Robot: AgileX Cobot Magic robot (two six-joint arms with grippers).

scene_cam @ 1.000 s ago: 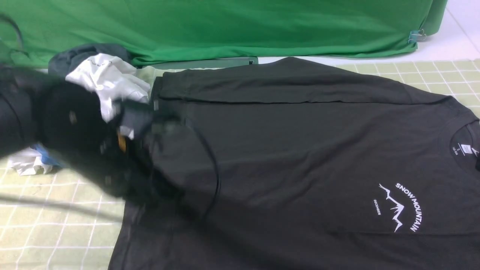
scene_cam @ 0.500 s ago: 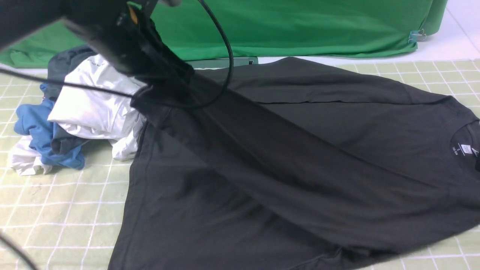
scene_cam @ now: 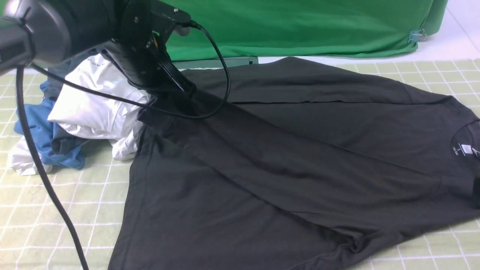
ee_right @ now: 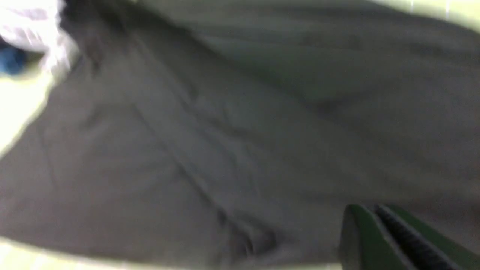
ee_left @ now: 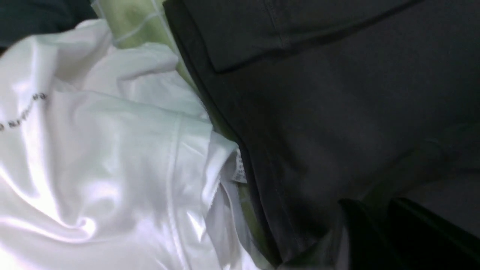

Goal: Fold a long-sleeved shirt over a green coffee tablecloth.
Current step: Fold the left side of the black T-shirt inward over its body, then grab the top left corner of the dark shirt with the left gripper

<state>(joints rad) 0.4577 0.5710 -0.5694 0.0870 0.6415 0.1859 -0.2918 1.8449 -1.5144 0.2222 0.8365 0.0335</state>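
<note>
The black long-sleeved shirt (scene_cam: 285,161) lies across the pale grid-lined green coffee tablecloth (scene_cam: 56,195). Its near part is folded diagonally over the chest, so the print is hidden. The white neck label (scene_cam: 465,149) shows at the right. My left gripper (scene_cam: 185,92) is at the shirt's far left corner, shut on a pinched ridge of black fabric. The left wrist view shows that gripper (ee_left: 378,210) over the shirt (ee_left: 337,93). My right gripper (ee_right: 365,210) has its fingers together above the shirt (ee_right: 225,131); no fabric shows between them. It shows only as a dark block (scene_cam: 477,193) at the front view's right edge.
A crumpled white shirt (scene_cam: 93,105) and a blue garment (scene_cam: 33,123) are piled left of the black shirt, touching its corner. Plain bright green fabric (scene_cam: 281,26) hangs along the back. A black cable (scene_cam: 45,180) from the left arm droops over the tablecloth at the left.
My left gripper rose from the near left hem and carried it back over the shirt, covering the print. In the last half second it sank a little and the fold settled flatter.
</note>
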